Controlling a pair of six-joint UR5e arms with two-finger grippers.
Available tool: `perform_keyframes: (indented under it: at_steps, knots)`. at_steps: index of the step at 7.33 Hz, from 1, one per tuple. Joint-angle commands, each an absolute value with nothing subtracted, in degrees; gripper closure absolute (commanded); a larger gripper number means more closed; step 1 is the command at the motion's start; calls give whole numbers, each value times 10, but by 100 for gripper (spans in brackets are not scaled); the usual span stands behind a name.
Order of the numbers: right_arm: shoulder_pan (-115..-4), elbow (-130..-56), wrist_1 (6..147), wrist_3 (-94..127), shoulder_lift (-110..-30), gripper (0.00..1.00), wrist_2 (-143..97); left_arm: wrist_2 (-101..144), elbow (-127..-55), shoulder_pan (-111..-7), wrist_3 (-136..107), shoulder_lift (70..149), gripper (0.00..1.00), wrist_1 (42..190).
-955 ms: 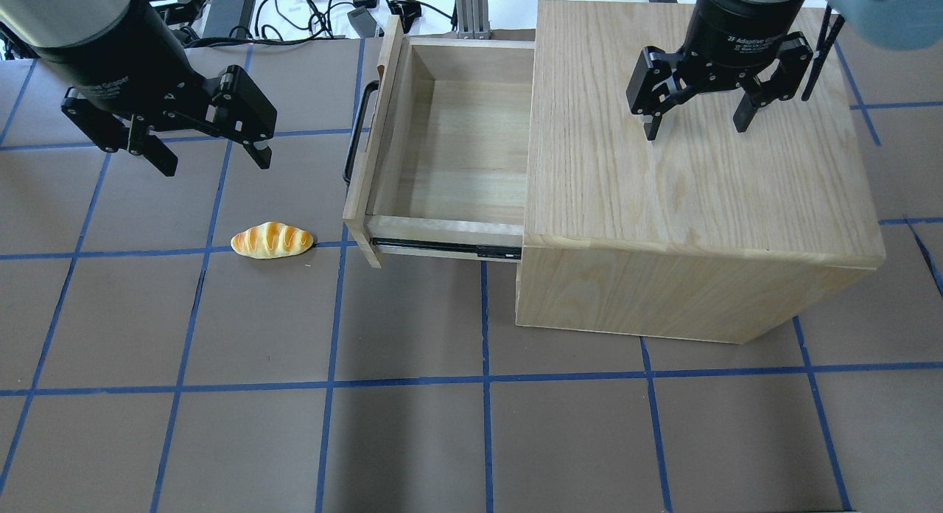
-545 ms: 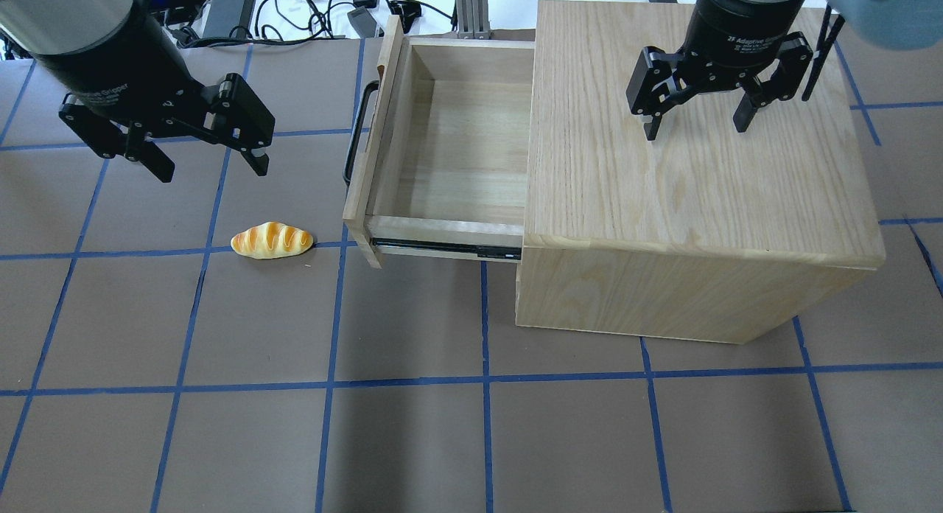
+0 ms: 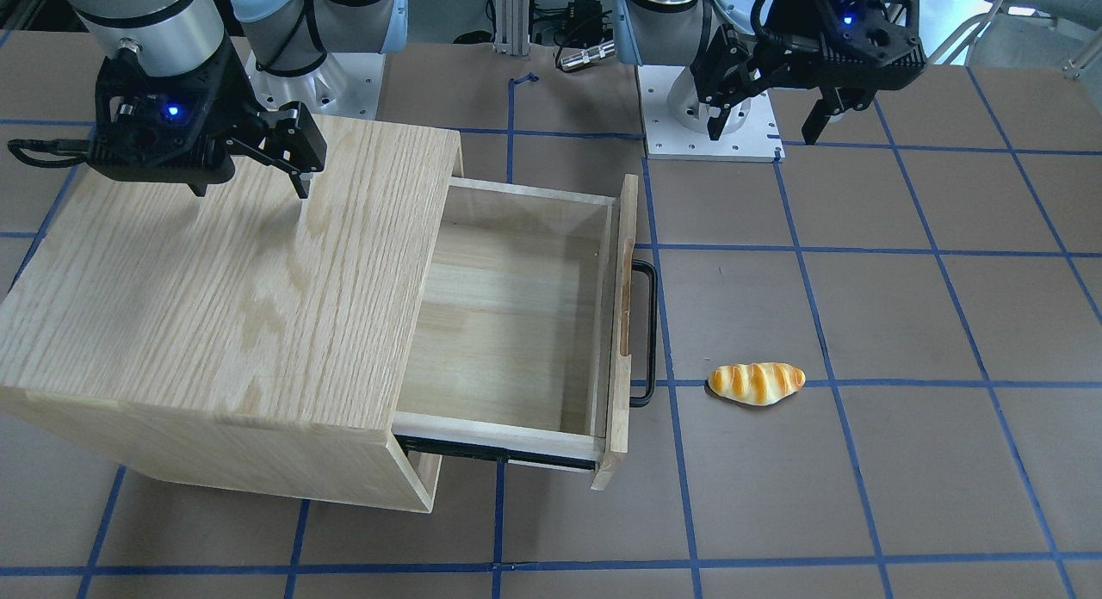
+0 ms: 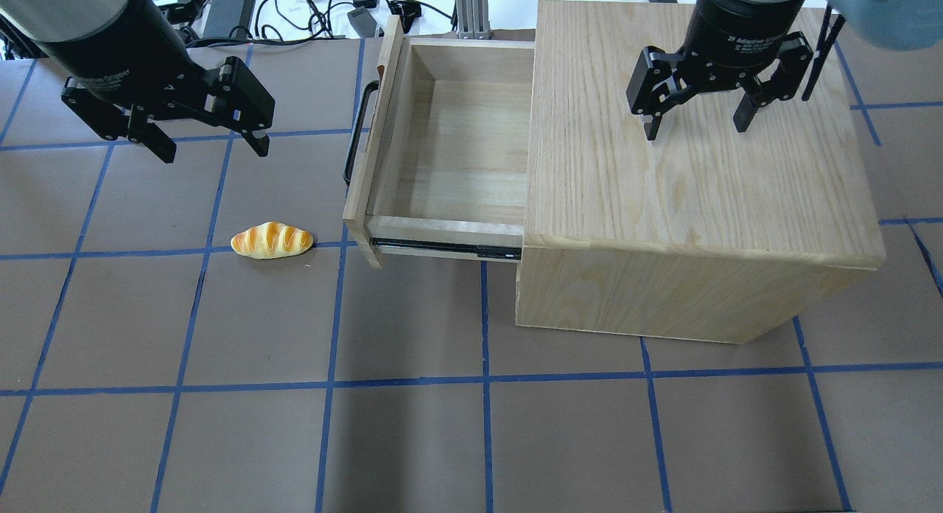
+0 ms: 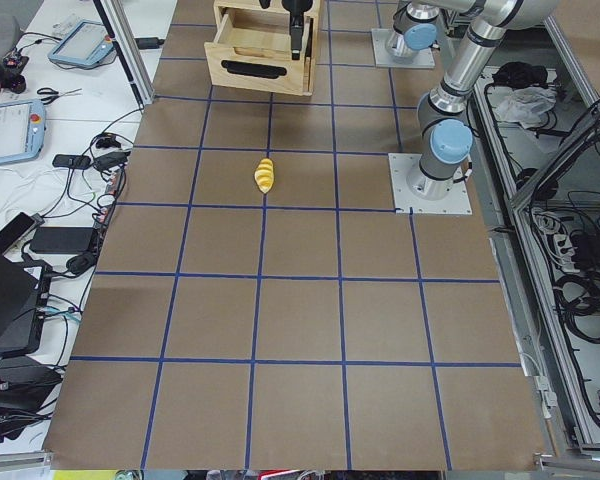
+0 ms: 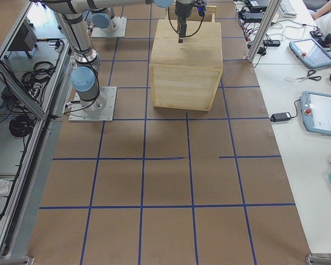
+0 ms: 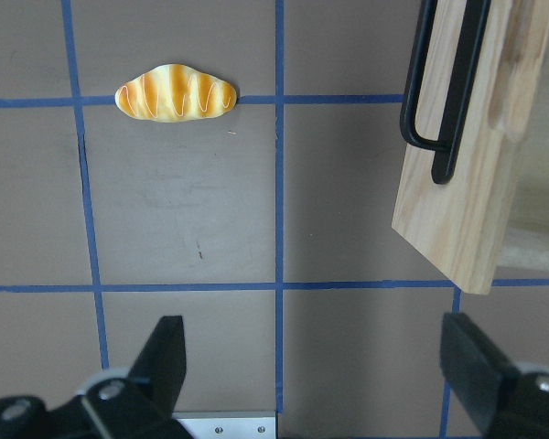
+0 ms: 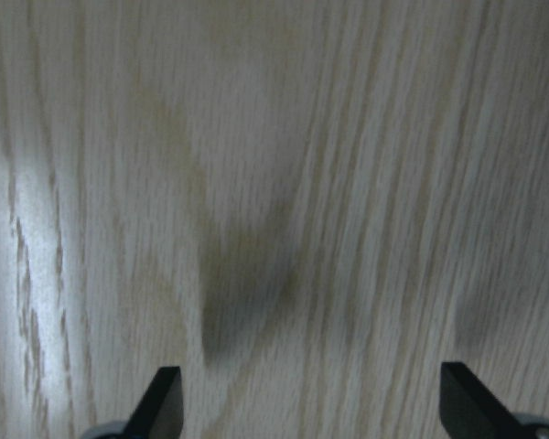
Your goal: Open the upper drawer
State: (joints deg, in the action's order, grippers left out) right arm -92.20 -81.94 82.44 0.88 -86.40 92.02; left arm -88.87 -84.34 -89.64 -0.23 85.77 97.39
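upper drawer (image 4: 464, 152) stands pulled well out of the cabinet (image 4: 692, 189), to its left in the overhead view. box is bare inside. black bar handle (image 4: 355, 133) is free. left hand (image 4: 214, 152) is spread wide and empty, above the counter (image 4: 412, 439), left of the handle and apart from it. right hand (image 4: 696, 128) is also wide and empty, over the cabinet top. bread roll (image 4: 272, 240) lies near-left of the drawer front. judgement: the opening looks done and the step in hand is the retreat. next move needs only a clear path off the handle.
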Motion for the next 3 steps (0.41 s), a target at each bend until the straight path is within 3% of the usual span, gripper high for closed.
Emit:
perform_keyframes:
  at_steps: [1, 3]
  knots:
    - [-922, -820, 824, 9, -864, 0, 920, -889, -845, -896, -1, 860, 0, 947]
    - [-922, -819, 824, 9, -864, 0, 920, -889, -849, -896, -1, 860, 0, 946]
